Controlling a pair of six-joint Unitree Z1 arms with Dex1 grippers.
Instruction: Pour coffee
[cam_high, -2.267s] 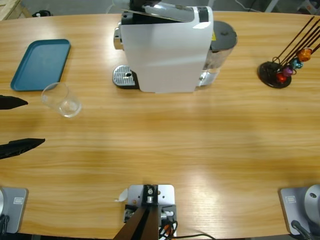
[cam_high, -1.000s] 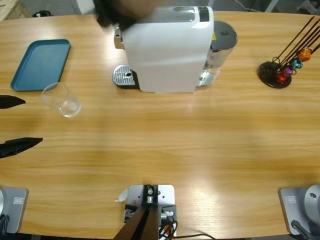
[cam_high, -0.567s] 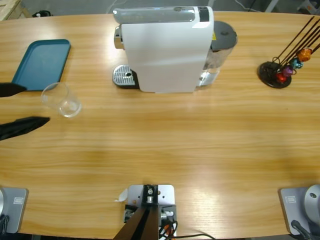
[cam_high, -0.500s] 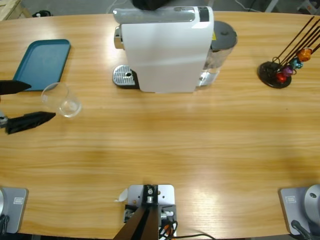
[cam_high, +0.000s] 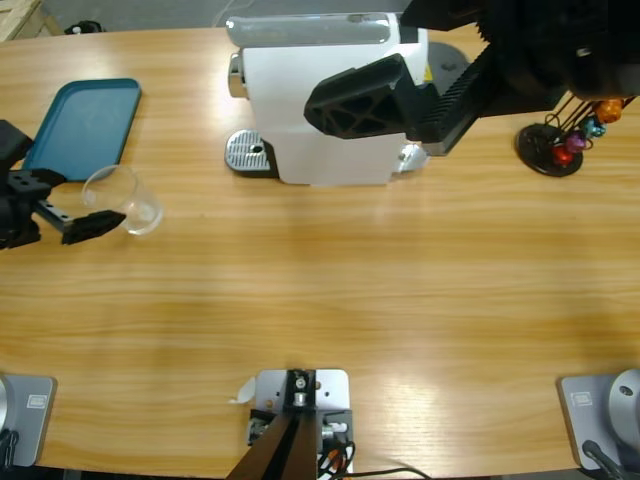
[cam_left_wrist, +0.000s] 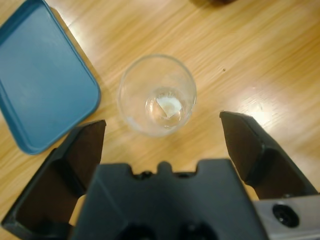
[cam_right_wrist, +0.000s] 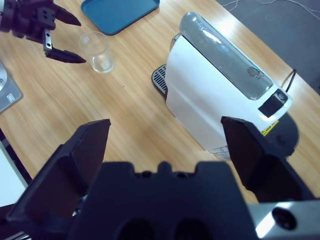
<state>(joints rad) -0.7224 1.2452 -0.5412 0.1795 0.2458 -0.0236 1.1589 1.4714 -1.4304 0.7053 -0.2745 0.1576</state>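
High view: the left pincer (cam_high: 62, 204) sits at the left edge of the bench (cam_high: 330, 290), spread wide, with an empty glass cup (cam_high: 124, 199) just at its tips and nothing gripped. A blue tray (cam_high: 82, 128) lies just beyond the cup. The white coffee machine (cam_high: 330, 100) stands at the far middle, its drip grate (cam_high: 250, 153) bare, and a capsule rack (cam_high: 565, 135) stands at the far right. The right arm hangs large and dark across the machine's right side.

Left wrist view: the left arm's pincer (cam_left_wrist: 165, 137) gapes wide around nothing, the glass cup (cam_left_wrist: 156, 95) standing upright between and just ahead of its tips, apart from both. Only a pale glint shows at the cup's bottom; I see no coffee in it.

Right wrist view: the right pincer (cam_right_wrist: 165, 140) is high over the coffee machine (cam_right_wrist: 225, 95), fully spread and holding nothing; the cup (cam_right_wrist: 96, 51) and the other arm show far off at the left.

By my reckoning hardly anything is done: no coffee is visible anywhere, the cup is ungrasped and not under the spout. Gripping it, placing it, brewing and pouring all remain.
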